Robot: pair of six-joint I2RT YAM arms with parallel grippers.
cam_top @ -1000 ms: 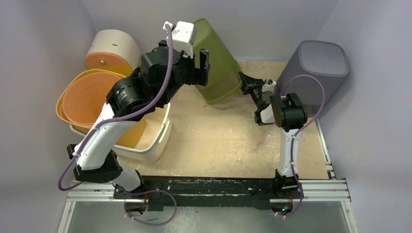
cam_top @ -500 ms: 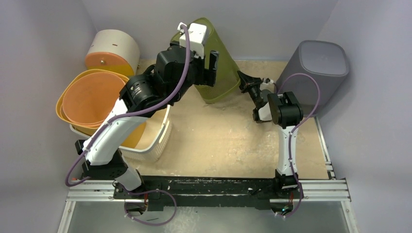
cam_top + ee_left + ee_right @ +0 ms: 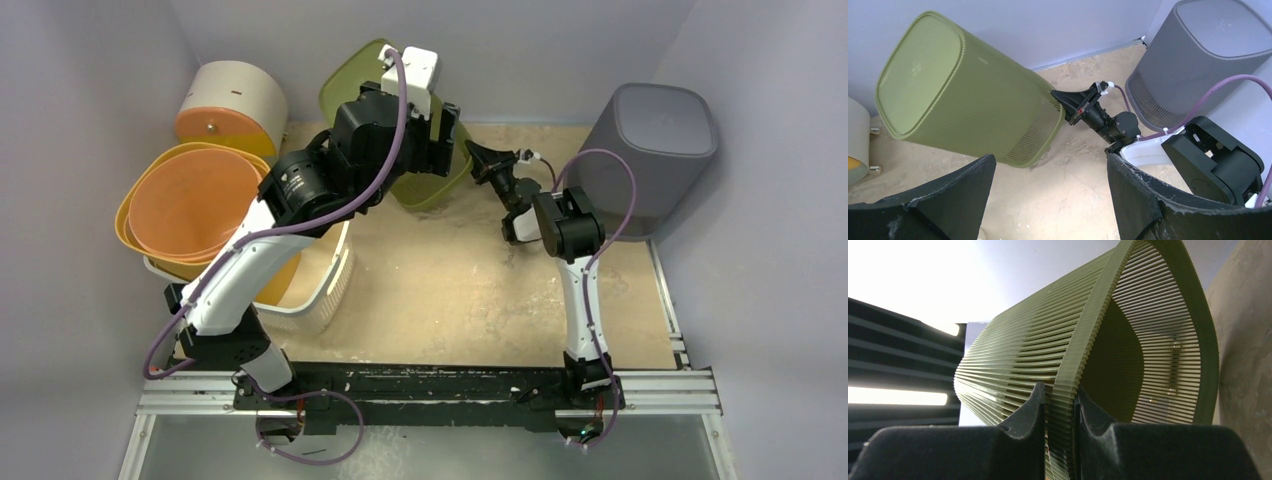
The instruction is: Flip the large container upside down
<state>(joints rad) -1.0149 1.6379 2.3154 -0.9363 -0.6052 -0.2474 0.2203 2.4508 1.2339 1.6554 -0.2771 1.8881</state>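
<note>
Olive-green ribbed plastic bin [image 3: 968, 95] sits tilted at the back of the sandy, gritty board table [image 3: 450, 290], with its flat closed base lifted toward the back wall and its mouth low on the right; my right gripper [image 3: 1058, 400] is pinched tight on the rim, one finger inside and one outside the slatted wall; my left gripper [image 3: 1050, 167] hangs above, its jaws spread wide and touching nothing; a grey ribbed bin [image 3: 655, 135] stands well apart at the far right, closed face up.
</note>
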